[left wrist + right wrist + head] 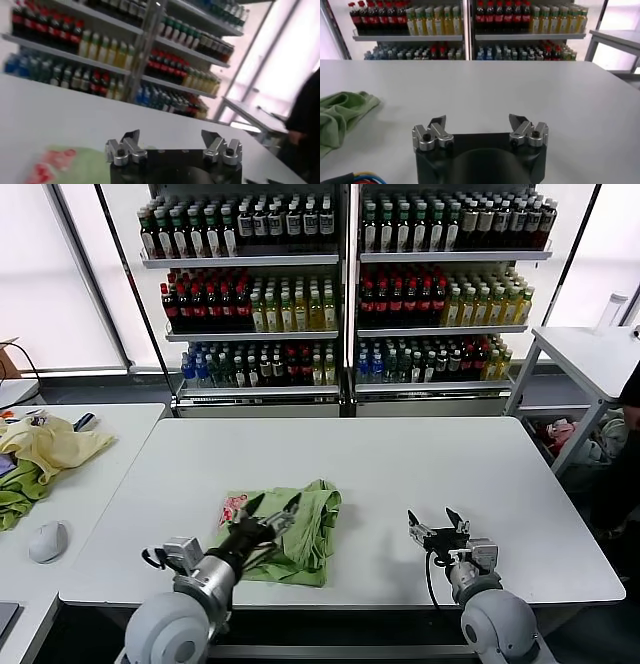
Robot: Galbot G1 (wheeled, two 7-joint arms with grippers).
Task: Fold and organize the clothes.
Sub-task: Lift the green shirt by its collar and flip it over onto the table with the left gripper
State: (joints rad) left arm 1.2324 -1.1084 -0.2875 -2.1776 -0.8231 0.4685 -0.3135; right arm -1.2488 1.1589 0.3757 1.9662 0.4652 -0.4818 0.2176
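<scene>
- No words or numbers are showing clearly enough to read anywhere.
- The light green shirt (290,534), low and left of the middle in the head view, is showing a red-and-white logo (232,508), but its letters are too small to read.
- The bottles (250,299) on the shelves at the top are showing labels that are too tiny to read.

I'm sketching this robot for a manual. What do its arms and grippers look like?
Both arms are rounded light grey shells. The left gripper and right gripper each have a black body, silver metal knuckles with dark bolts and two black pointed fingers. A black cable loops beside the right wrist; coloured wires show in the right wrist view.
</scene>
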